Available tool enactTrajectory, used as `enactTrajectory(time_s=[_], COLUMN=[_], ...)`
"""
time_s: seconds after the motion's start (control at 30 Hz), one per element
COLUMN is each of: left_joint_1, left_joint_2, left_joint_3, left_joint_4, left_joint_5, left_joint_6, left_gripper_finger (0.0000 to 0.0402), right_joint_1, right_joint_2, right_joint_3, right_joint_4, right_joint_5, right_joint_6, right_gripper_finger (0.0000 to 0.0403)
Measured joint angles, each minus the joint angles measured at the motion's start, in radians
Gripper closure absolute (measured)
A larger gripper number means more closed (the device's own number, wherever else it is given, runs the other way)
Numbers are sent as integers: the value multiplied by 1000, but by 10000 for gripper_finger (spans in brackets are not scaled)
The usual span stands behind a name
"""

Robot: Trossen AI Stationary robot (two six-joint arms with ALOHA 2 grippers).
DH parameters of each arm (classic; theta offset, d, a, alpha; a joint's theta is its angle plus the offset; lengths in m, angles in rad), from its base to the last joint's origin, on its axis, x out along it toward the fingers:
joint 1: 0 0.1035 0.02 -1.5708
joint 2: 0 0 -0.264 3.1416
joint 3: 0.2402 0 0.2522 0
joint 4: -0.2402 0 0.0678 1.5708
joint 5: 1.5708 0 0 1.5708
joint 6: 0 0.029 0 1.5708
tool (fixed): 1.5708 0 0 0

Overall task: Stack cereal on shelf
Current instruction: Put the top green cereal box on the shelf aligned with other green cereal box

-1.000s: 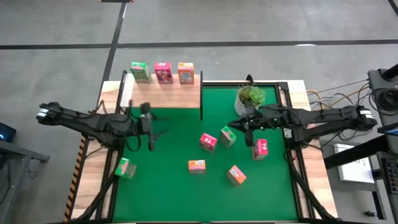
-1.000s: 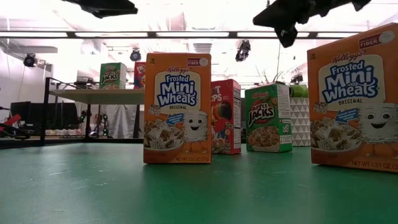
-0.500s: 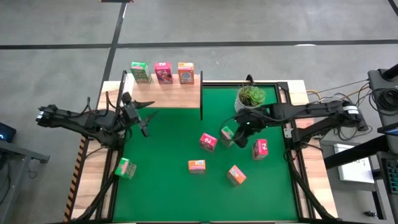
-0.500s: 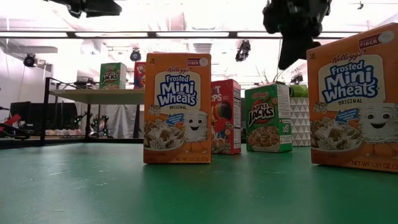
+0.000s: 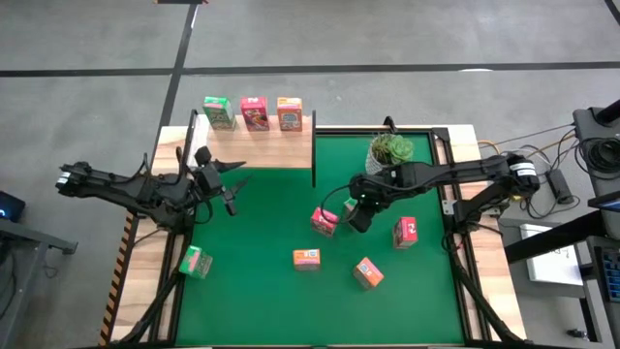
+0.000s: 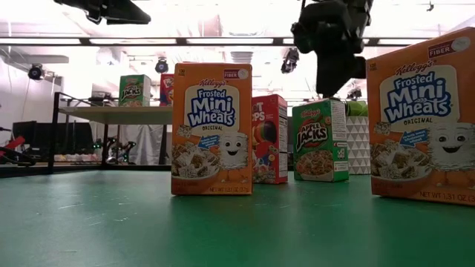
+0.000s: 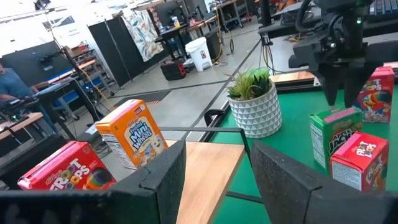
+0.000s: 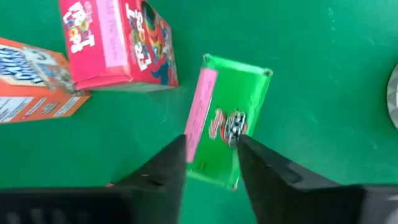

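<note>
My right gripper (image 5: 356,215) hangs directly over the green box (image 8: 227,127) near the middle of the green table (image 5: 262,291), fingers spread, one on each side of the box's top, not yet touching it. In the low view that box (image 6: 320,141) stands upright with my right gripper (image 6: 332,70) just above it. A pink box (image 5: 324,221) stands just beside it at nine o'clock, and another pink box (image 5: 406,232) lies off at three o'clock. Two orange boxes (image 5: 307,258) (image 5: 367,273) stand toward six o'clock. The plant pot (image 5: 389,149) sits at about one o'clock from my right gripper. My left gripper (image 5: 231,182) waits with its fingers apart at the near edge of the shelf (image 5: 257,153), where a green (image 5: 218,111), a pink (image 5: 254,112) and an orange box (image 5: 289,113) stand in a row along the far edge. One more green box (image 5: 195,262) lies on the green table top just inside its left edge.
</note>
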Motion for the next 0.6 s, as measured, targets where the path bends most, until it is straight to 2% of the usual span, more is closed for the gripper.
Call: enactTrajectory(time_s=[0.13,0.27,0.4,0.6], left_joint_1=[0,0,0,0], left_joint_2=[-2,-5,-6,-6], left_joint_3=[0,0,0,0], left_joint_4=[0,1,1,17], left_joint_5=[0,-2,-2,-2], left_joint_6=[0,0,0,-4], left_gripper_finger=[236,236,236,236], right_joint_1=[0,0,0,0], right_joint_2=[20,19,-5,-37], right_joint_3=[1,1,1,1], right_joint_4=[-1,-3,-3,-10], right_joint_5=[7,16,19,61], right_joint_6=[-11,0,14,11], right_gripper_finger=[191,144,124,123])
